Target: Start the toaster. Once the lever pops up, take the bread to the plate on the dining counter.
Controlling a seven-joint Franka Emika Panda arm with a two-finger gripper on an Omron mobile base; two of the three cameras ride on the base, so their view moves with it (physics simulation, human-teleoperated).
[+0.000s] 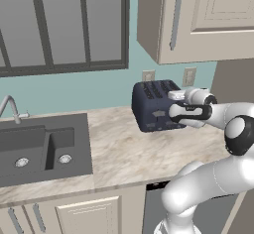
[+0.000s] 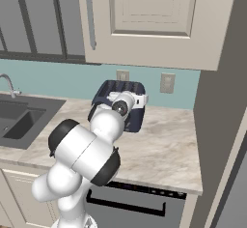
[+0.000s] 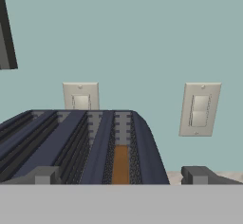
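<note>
The gripper (image 3: 120, 174) hovers level with the top of the toaster (image 1: 154, 106), at its front face, with its two dark fingertips (image 3: 43, 175) spread wide and nothing held between them. In the hand view the toaster lies directly ahead of and just below the gripper, its long slots running away toward the wall. The bread (image 3: 120, 163) sits sunk in the slot that falls between the two fingertips, showing as a narrow tan-brown strip deep in the opening; the neighbouring slots to the left of the gripper show dark interiors. The toaster stands on the marble table (image 1: 129, 151), close to the teal wall (image 3: 142, 38) beyond the gripper. Two beige wall plates are mounted on that wall past the toaster: an outlet (image 3: 80, 96) ahead and to the left of the gripper, and a switch plate (image 3: 199, 109) ahead and to its right. In the left base view the gripper (image 1: 174, 104) meets the toaster's near side; whether it touches the casing cannot be told. A dark sink (image 1: 42, 148) with a curved faucet (image 1: 10, 108) lies well apart from the gripper, far to its left along the table. Beige wall cabinets (image 2: 149, 19) hang above the gripper.
</note>
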